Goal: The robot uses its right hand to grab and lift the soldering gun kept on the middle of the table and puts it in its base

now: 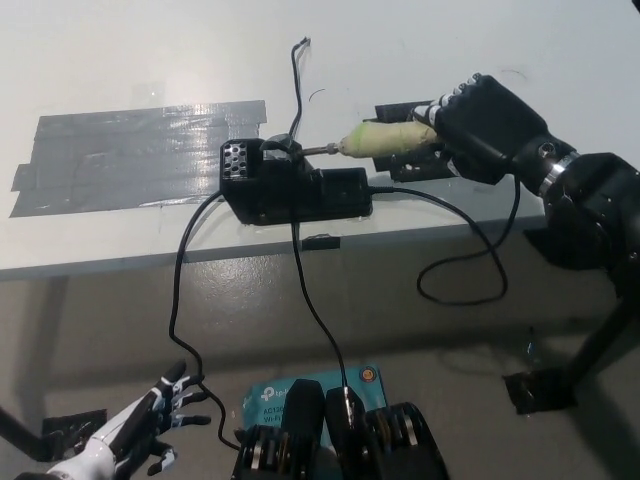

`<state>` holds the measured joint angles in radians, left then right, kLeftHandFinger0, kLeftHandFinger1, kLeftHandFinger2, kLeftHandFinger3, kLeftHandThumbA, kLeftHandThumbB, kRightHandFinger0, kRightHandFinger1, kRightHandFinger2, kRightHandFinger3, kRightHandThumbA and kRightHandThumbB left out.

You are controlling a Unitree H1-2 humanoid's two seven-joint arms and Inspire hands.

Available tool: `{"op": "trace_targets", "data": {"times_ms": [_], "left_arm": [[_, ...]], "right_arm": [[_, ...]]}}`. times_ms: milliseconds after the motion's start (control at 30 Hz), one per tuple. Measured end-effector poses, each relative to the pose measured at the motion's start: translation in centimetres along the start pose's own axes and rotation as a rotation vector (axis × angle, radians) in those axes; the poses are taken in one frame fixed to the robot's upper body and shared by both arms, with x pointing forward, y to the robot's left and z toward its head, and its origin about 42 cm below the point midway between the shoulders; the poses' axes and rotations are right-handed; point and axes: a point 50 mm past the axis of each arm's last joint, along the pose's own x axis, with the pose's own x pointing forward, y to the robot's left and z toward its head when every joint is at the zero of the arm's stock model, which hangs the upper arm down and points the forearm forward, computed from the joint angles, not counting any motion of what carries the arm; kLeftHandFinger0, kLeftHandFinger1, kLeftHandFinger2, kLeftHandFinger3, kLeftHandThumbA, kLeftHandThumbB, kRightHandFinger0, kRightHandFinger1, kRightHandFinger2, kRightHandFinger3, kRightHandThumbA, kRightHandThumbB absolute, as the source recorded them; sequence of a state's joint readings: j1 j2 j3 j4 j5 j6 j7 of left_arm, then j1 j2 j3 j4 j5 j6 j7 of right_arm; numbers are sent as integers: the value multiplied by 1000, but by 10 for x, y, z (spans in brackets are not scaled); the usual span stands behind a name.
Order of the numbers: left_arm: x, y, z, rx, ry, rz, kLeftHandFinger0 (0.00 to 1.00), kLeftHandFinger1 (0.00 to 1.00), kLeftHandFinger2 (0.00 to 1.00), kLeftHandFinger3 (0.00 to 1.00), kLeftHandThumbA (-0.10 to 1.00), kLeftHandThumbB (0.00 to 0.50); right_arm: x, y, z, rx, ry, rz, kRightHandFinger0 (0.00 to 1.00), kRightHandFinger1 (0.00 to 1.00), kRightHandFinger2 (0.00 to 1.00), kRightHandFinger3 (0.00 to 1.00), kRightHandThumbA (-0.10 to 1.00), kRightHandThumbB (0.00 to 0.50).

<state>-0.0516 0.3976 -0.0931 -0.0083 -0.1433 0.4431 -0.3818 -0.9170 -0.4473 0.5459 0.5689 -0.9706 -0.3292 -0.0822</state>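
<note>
My black right hand [484, 125] is shut on the soldering gun [385, 140], gripping the rear of its pale yellow-green handle. The gun lies nearly level, its metal tip pointing left and reaching the holder ring at the top of the black base [292, 184]. The base stands near the front edge of the white table [150, 50], left of the hand. A black cord runs from the gun down off the table edge in a loop. My white left hand [140, 432] hangs low at the lower left, below the table, fingers spread and holding nothing.
A black square mat [415, 160] lies under the right hand. Grey tape strips [135, 155] cover the table left of the base. Black cables [190, 280] drop from the base over the table's front edge. A teal box [320, 388] sits on the floor.
</note>
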Motion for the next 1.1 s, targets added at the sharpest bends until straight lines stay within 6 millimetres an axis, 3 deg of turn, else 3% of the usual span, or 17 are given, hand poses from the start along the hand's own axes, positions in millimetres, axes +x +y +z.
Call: {"op": "trace_targets", "data": {"times_ms": [100, 200, 300, 333, 400, 433, 500, 533, 567, 600, 633, 667, 733, 833, 867, 1000, 1100], "left_arm": [[-1, -1, -1, -2, 3, -1, 781, 870, 1000, 1000, 1000, 419], [-1, -1, -2, -1, 4, -1, 798, 877, 1000, 1000, 1000, 410], [-1, -1, -2, 2, 5, -2, 759, 851, 1000, 1000, 1000, 429], [-1, -2, -2, 3, 6, -3, 760, 853, 1000, 1000, 1000, 436], [0, -2, -2, 5, 6, -3, 761, 859, 1000, 1000, 1000, 429], [-1, -2, -2, 6, 6, -3, 767, 863, 1000, 1000, 1000, 418], [-1, -2, -3, 8, 8, -3, 801, 893, 1000, 1000, 1000, 415], [-1, -3, -3, 8, 8, -3, 815, 898, 1000, 1000, 1000, 423], [-1, -3, -3, 9, 10, -3, 818, 897, 1000, 1000, 1000, 423], [-1, -3, -4, 9, 11, -2, 816, 892, 1000, 1000, 1000, 432], [-1, -3, -4, 10, 11, -2, 815, 890, 1000, 1000, 1000, 438], [-1, -3, -4, 11, 12, -2, 813, 890, 1000, 1000, 1000, 431], [-1, -3, -4, 12, 12, -3, 811, 883, 1000, 1000, 1000, 433], [-1, -4, -4, 15, 14, -6, 806, 878, 1000, 1000, 1000, 421], [-1, -4, -4, 16, 15, -6, 831, 891, 1000, 1000, 1000, 430], [-1, -5, -4, 20, 17, -8, 826, 874, 994, 1000, 1000, 438], [0, -6, -5, 24, 18, -11, 827, 867, 987, 1000, 1000, 439]], "right_arm": [[1, 0, 0, -1, 1, 1, 0, 1, 323, 352, -69, 95], [4, -2, 0, -3, 1, -1, 0, 0, 298, 430, -20, 78], [7, -4, 1, -11, -1, -3, 0, 0, 269, 359, 18, 66], [8, -5, 2, -14, -1, -2, 0, 0, 264, 404, -15, 128], [10, -4, 3, -11, 3, 2, 0, 0, 241, 444, -47, 163], [11, -3, 4, -8, 5, 4, 0, 0, 258, 467, -31, 117], [13, -2, 7, -1, 9, 9, 0, 2, 275, 470, -53, 99], [14, -2, 8, 1, 13, 12, 0, 19, 305, 466, -79, 20], [15, -2, 8, 4, 19, 16, 0, 19, 307, 467, -80, 17], [15, -2, 9, 5, 25, 22, 0, 1, 290, 417, -96, 22], [16, -2, 9, 7, 32, 31, 0, 0, 273, 438, -71, 111], [17, -2, 9, 8, 37, 37, 0, 0, 263, 408, -58, 150], [18, -1, 10, 10, 48, 48, 0, 0, 251, 262, -98, 76], [19, 0, 10, 12, 53, 53, 0, 4, 326, 325, -100, 18], [19, 1, 10, 12, 54, 55, 0, 45, 405, 243, -35, 1], [19, 4, 11, 8, 56, 65, 0, 206, 602, 124, -9, 0], [20, 9, 11, 5, 60, 87, 0, 208, 608, 124, -44, 0]]}}
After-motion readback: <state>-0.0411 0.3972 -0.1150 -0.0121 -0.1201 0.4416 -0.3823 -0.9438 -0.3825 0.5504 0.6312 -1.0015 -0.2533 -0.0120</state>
